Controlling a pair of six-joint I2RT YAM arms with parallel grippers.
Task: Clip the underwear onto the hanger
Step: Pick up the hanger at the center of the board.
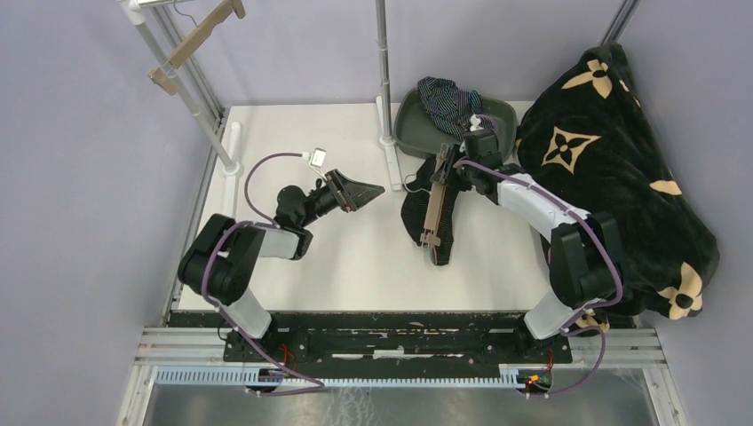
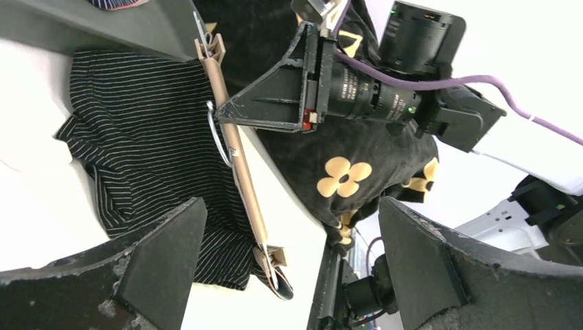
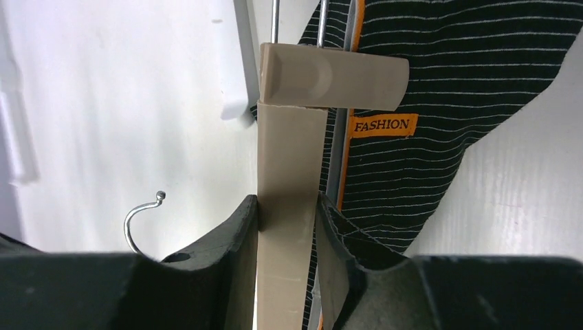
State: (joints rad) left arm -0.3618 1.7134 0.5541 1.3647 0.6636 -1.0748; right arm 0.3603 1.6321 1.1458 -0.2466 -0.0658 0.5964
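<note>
Underwear counts two pieces; right tool clenches the hanger above one, left tool released.

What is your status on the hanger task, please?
Left gripper open, hovering over table. Right gripper shut on hanger bar. Hanger is held above pinstriped underwear; second pair in grey bin. End clip unobstructed.

The black pinstriped underwear is lying spread flat beneath the tan hanger, while the navy striped pair is sitting crumpled in the grey bin.
</note>
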